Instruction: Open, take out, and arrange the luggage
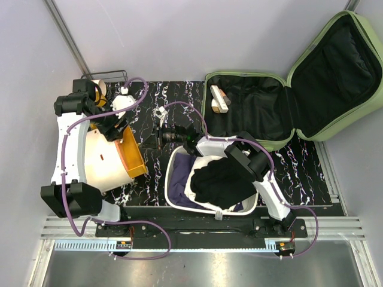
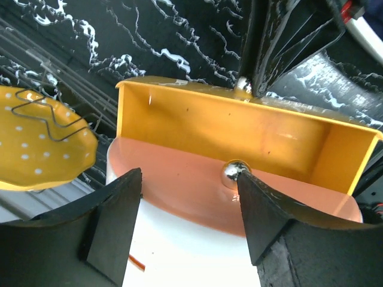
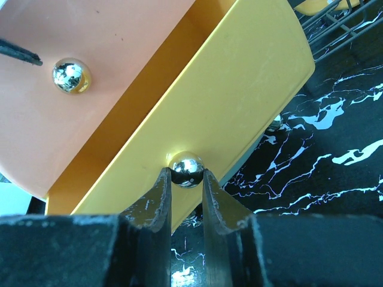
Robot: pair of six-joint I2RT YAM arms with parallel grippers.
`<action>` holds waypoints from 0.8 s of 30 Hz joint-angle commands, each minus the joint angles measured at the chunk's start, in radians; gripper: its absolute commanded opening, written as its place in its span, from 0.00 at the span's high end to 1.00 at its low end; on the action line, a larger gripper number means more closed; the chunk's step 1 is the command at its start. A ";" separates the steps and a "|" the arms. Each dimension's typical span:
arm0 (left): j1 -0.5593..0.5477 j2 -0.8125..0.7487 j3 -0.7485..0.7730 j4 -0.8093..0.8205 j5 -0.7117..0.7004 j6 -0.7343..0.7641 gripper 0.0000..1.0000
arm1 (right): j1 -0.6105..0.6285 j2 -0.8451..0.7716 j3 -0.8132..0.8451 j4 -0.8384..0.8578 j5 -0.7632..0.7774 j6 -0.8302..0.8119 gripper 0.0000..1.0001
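Note:
The olive-green luggage (image 1: pixel 257 110) lies open at the back right, its lid (image 1: pixel 341 66) propped up and the black lining showing. A small pale item (image 1: pixel 219 98) rests inside it. Neither gripper is at the luggage. Both are at a white box with an orange face (image 2: pixel 173 179) and a yellow drawer (image 1: pixel 133 156) on the left. My right gripper (image 3: pixel 187 174) is shut on the silver knob (image 3: pixel 187 167) on the drawer's front. My left gripper (image 2: pixel 188 209) is open above the orange face. Its right finger (image 2: pixel 269 215) is close to a second silver knob (image 2: pixel 233 174).
A white bin (image 1: pixel 178 160) holding dark clothes (image 1: pixel 218 179) stands under my right arm near the front. A wire rack (image 1: pixel 108 76) with a yellow dotted plate (image 2: pixel 42 143) sits at the back left. The black marbled mat (image 1: pixel 179 98) covers the table.

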 commanded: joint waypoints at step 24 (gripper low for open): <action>0.036 0.032 0.049 -0.152 -0.193 0.103 0.27 | -0.104 -0.127 -0.108 -0.035 0.088 -0.101 1.00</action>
